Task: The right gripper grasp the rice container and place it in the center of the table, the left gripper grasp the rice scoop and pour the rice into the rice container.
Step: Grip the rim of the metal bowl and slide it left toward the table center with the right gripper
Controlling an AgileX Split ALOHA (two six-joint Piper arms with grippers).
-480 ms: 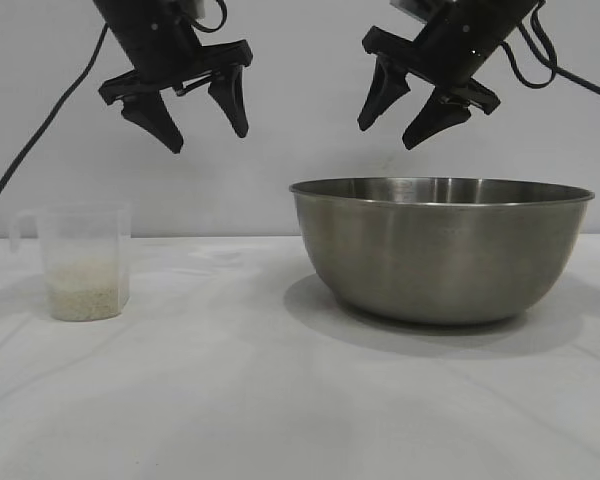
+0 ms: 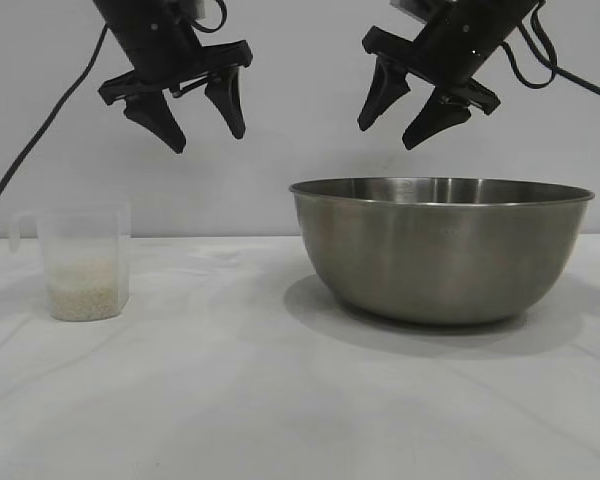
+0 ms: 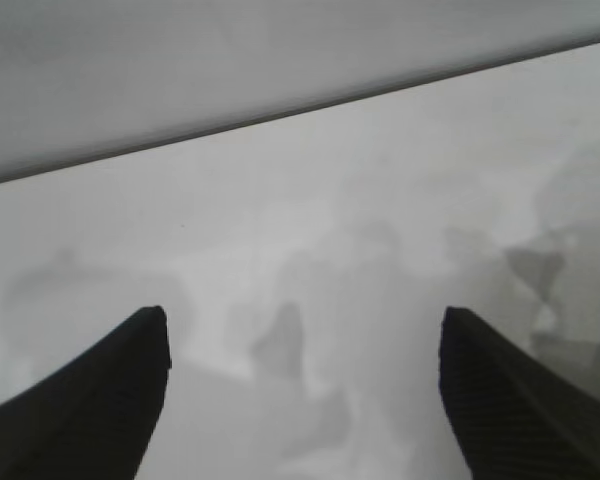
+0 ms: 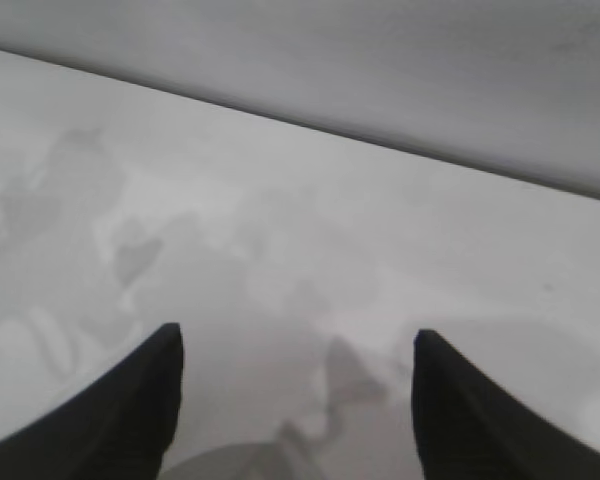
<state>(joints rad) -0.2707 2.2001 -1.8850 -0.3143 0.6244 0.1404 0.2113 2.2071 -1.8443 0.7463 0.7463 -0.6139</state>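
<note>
White, slightly wrinkled cloth covers the worktop point(image 2: 280, 420), and behind it we see a plain pale wall. On the worktop, to our right of centre, stands the rice container point(image 2: 442, 250) — a large round steel bowl with a rolled rim, upright, casting a soft shadow to its left. Well apart from it, near the left edge, stands the rice scoop point(image 2: 80, 262), a small clear plastic cup with a handle on its left side. It is upright too, and the rice point(image 2: 82, 290) fills roughly its lower half as a pale mass.

Both arms hang in the air above these things, touching nothing. We find the left claw point(image 2: 198, 118) high over the bare stretch between scoop and bowl, its two dark fingers spread wide apart and pointing downward, holding nothing. We find the right claw point(image 2: 402, 112) above the bowl's left half, well clear of the rim, its fingers likewise parted and empty — tilted down toward the left.

From each wrist camera we see two dark fingertips over blank white cloth and its grey shadows, with the pale wall beyond.
</note>
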